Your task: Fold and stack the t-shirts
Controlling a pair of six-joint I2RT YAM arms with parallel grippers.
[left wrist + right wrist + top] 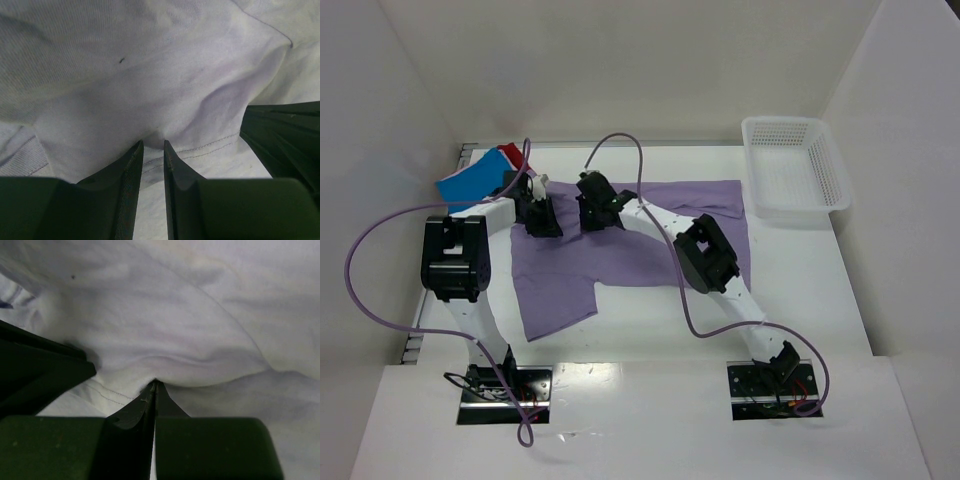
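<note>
A large lavender t-shirt (650, 250) lies spread across the middle of the table, one sleeve pointing toward the near left. Both grippers are down on its far left edge, close together. My left gripper (538, 220) (153, 142) is open by a narrow gap, and the stitched hem of the t-shirt (150, 75) runs across that gap. My right gripper (598, 213) (155, 382) is shut on a raised fold of the t-shirt (175, 315), pinched at the fingertips. A blue folded shirt (470, 180) with a red one (510, 153) behind it sits at the far left.
A white mesh basket (790, 170) stands at the far right, beside the t-shirt's right edge. White walls close in the table on the left, back and right. Purple cables loop over both arms.
</note>
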